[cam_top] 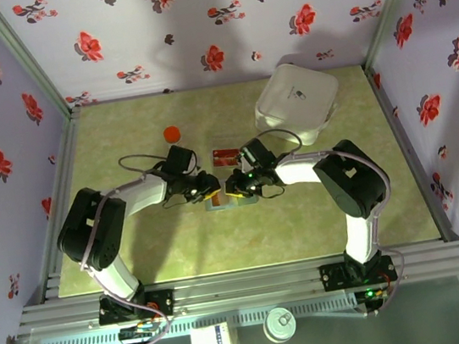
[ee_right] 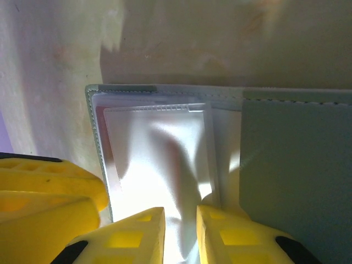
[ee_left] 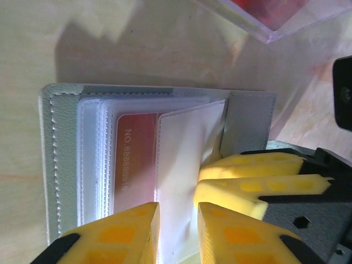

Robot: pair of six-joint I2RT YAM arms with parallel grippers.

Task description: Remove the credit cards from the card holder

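The grey-blue card holder [cam_top: 230, 202] lies open at mid-table under both grippers. In the left wrist view its cover [ee_left: 60, 165] is on the left, with clear plastic sleeves fanned beside it. A red credit card [ee_left: 137, 159] with a printed number sits inside one sleeve. My left gripper [ee_left: 179, 234] is partly open above a white, empty-looking sleeve [ee_left: 184, 148]. My right gripper [ee_right: 180, 234] pinches a crumpled sleeve [ee_right: 165, 159] beside the grey panel [ee_right: 291, 176]. The right gripper's fingers [ee_left: 247, 190] come in from the right in the left wrist view. No blue card is visible.
A clear plastic box [cam_top: 225, 155] with a red card inside stands just behind the holder. A large white rounded case [cam_top: 297, 103] is at the back right, and an orange cap [cam_top: 172, 133] at the back left. Flowered walls enclose the green table.
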